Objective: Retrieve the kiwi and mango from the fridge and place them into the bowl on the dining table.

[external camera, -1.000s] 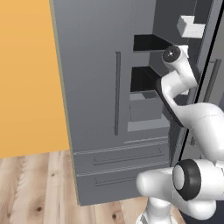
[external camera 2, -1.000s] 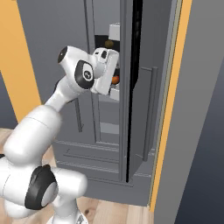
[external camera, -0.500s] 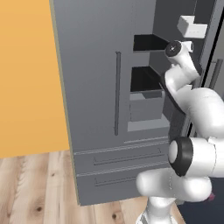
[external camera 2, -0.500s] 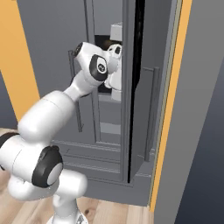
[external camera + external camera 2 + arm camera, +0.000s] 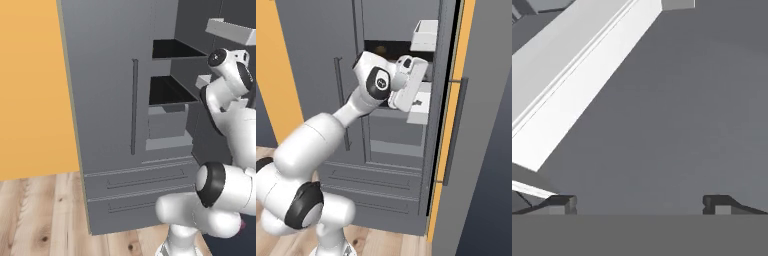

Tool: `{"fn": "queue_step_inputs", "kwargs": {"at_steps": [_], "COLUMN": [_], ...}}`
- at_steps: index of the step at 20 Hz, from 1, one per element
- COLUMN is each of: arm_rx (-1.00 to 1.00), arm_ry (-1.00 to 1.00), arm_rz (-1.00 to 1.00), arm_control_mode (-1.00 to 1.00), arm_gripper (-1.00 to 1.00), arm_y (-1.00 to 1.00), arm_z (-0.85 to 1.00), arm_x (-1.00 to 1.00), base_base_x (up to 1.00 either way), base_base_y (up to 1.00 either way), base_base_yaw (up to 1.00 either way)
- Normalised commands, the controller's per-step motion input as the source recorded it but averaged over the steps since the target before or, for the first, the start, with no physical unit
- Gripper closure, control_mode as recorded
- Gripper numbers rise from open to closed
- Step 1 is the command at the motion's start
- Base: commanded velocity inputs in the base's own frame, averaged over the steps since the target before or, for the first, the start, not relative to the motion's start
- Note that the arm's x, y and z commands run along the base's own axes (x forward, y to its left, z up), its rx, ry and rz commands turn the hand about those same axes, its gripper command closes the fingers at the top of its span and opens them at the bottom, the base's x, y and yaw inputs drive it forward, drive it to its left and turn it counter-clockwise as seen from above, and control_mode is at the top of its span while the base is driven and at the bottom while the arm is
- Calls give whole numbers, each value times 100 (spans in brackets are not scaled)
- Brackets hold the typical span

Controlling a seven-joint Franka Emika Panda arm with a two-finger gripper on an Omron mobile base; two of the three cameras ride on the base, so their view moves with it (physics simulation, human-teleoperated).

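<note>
Fridge [image 5: 110, 100]: dark grey, right door swung open; we see a brownish fruit, perhaps the kiwi [image 5: 380, 49], on its upper shelf; gripper [image 5: 639, 202]: jaws wide apart, empty, facing white door bin [image 5: 577, 70].

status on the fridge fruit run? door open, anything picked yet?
Done: the fridge has its right door swung open, black shelves exposed. In hand: nothing; the gripper is open and empty, facing the grey door interior beside a white door bin. A small brownish fruit, maybe the kiwi, sits on the upper shelf. Left: both picks and the drops into the bowl.
</note>
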Motion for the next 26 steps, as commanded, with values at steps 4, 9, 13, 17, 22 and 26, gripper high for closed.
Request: {"fn": "queue_step_inputs", "kwargs": {"at_steps": [4, 9, 13, 17, 22, 26], "arm_rx": [-1, 3, 24, 42, 52, 59], "arm_ry": [-30, -38, -32, -35, -42, -37], "arm_rz": [0, 0, -3, -4, -6, -1], "arm_control_mode": [-100, -100, -100, -100, -100, -100], "arm_gripper": [-100, -100, -100, -100, -100, -100], "arm_y": [18, 82, 100, 100, 94, 70], "arm_z": [59, 60, -10, -44, -32, -31], "arm_x": [-96, -67, -46, -24, -7, -1], "base_base_x": [0, 0, 0, 0, 0, 0], "base_base_y": [0, 0, 0, 0, 0, 0], "base_base_yaw": [0, 0, 0, 0, 0, 0]}}
